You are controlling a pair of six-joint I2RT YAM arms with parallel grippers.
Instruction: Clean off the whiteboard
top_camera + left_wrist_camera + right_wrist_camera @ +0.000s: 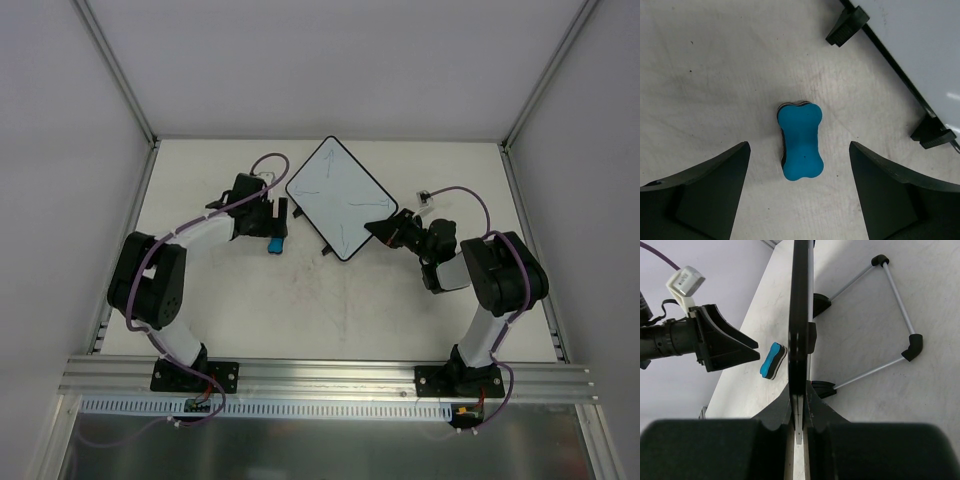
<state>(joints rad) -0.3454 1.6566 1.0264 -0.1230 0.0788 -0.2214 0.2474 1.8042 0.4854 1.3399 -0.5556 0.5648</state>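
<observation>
The whiteboard (342,197) is white with a thin black rim and carries faint pen lines. It stands tilted at the table's middle back. My right gripper (386,228) is shut on its right edge; the right wrist view shows the board edge-on (801,315) clamped between the jaws of that gripper (799,405). A blue bone-shaped eraser (799,141) lies flat on the table left of the board. My left gripper (799,146) is open and hovers over it, one finger on each side, not touching. The board's rim and black tabs (847,25) show at the upper right.
A thin wire stand (900,305) with black corner pieces is fixed to the back of the board and props it up. White walls enclose the table (250,310) on the left, right and back. An aluminium rail (330,375) runs along the near edge.
</observation>
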